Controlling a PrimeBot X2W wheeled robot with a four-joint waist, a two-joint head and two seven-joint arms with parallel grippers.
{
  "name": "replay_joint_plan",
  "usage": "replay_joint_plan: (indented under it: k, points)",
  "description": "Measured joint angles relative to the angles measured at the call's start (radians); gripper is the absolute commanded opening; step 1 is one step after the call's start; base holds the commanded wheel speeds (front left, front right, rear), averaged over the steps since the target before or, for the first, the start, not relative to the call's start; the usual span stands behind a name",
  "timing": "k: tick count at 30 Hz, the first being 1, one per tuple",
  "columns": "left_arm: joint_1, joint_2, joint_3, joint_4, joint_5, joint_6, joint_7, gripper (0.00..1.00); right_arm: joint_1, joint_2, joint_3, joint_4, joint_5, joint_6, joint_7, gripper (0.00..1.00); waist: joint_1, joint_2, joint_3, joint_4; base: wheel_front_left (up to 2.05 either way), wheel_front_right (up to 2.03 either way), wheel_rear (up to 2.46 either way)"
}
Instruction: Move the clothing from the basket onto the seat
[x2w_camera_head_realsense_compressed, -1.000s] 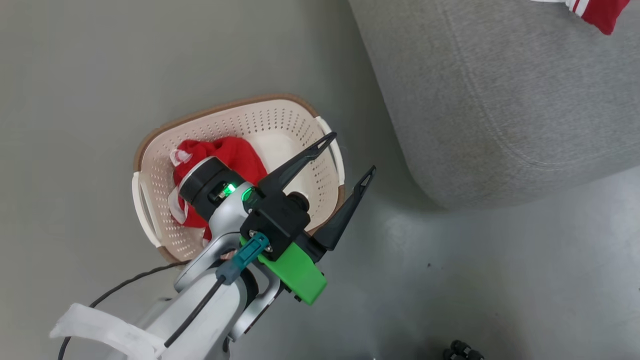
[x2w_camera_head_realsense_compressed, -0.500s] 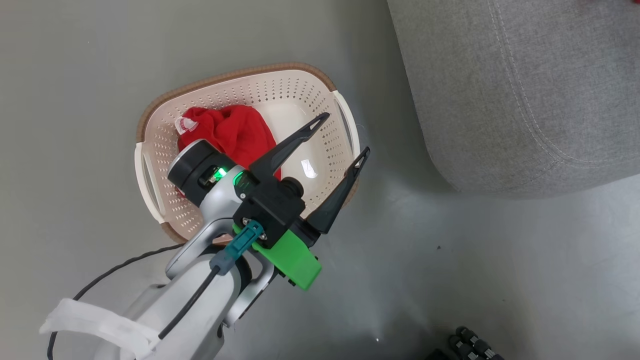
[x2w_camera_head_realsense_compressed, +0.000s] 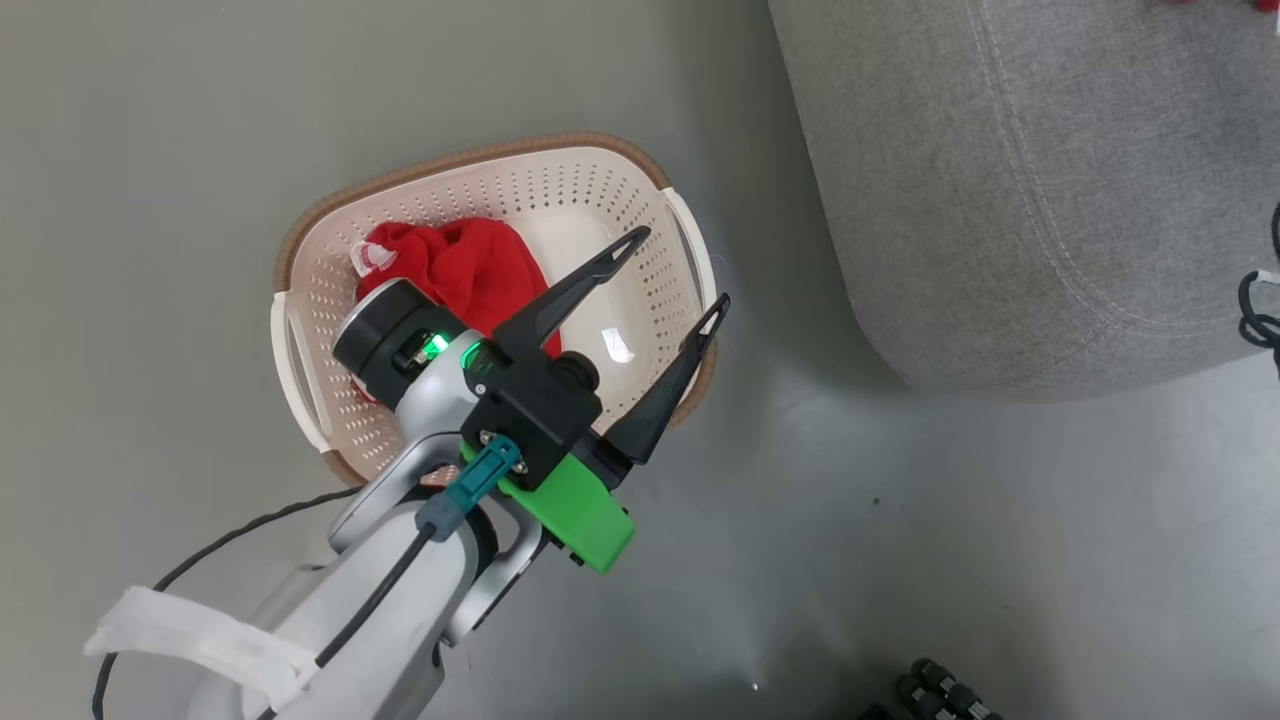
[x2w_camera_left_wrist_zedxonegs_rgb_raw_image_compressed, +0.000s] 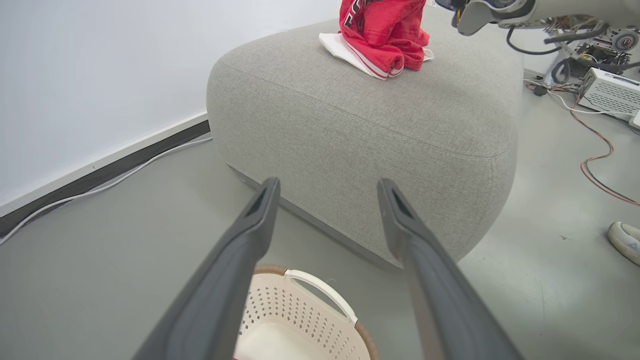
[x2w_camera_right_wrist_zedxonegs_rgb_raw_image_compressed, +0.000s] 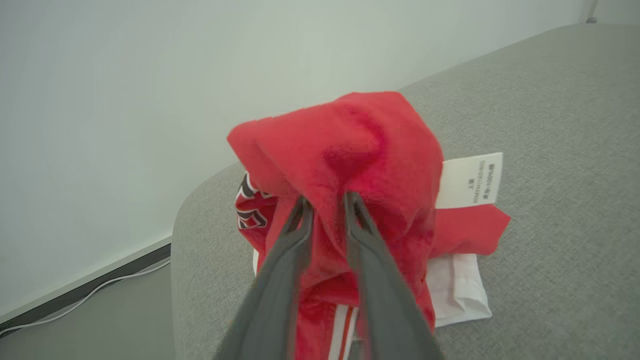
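Grey floor (x2w_camera_head_realsense_compressed: 150, 150) was noted under the basket (x2w_camera_head_realsense_compressed: 480, 195). Bunched red clothing (x2w_camera_head_realsense_compressed: 480, 265) lay inside it, upper left of the left gripper (x2w_camera_head_realsense_compressed: 678, 268), whose 2 fingers were spread wide, pointing upper right. The left arm was judged nearer. The right gripper (x2w_camera_right_wrist_zedxonegs_rgb_raw_image_compressed: 327, 200) was seen pinching 1 jersey (x2w_camera_right_wrist_zedxonegs_rgb_raw_image_compressed: 370, 150) on the seat (x2w_camera_right_wrist_zedxonegs_rgb_raw_image_compressed: 550, 100).

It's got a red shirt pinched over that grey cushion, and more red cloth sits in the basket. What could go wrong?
1. The red jersey is bunched between the right gripper's fingers; on release it might snag and get dragged off the seat.
2. The left gripper hangs open over the basket; reaching for the red cloth inside, a finger could catch the rim and tip the basket.
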Motion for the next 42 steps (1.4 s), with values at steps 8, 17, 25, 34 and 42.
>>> replay_joint_plan:
  k: [8,17,25,34,42]
  points:
    - [-0.001,-0.007,0.002,0.03,-0.01,-0.004,-0.026,1.0,0.015,0.006,0.026,0.016,-0.024,0.027,-0.003,1.0,0.0,0.0,-0.037,0.002,0.0,0.0,0.0]
    - [0.012,-0.027,0.052,0.093,-0.05,0.023,-0.085,1.0,0.105,0.026,0.036,-0.013,-0.061,0.06,-0.008,1.0,0.0,0.0,-0.115,0.007,0.0,0.0,0.0]
    - [0.072,-0.034,0.098,0.144,-0.074,0.061,-0.124,1.0,0.199,0.057,0.044,-0.071,-0.095,0.089,-0.008,1.0,-0.0001,0.0,-0.196,0.019,0.0,0.0,0.0]
    - [0.132,-0.03,0.171,0.188,-0.119,0.119,-0.154,1.0,0.304,0.1,0.099,-0.146,-0.151,0.108,-0.008,1.0,-0.0001,0.0,-0.291,0.042,0.0,0.0,0.0]
    - [0.191,-0.025,0.242,0.216,-0.147,0.16,-0.17,1.0,0.408,0.131,0.139,-0.21,-0.183,0.115,-0.008,1.0,-0.0001,0.0,-0.371,0.063,0.0,0.0,0.0]
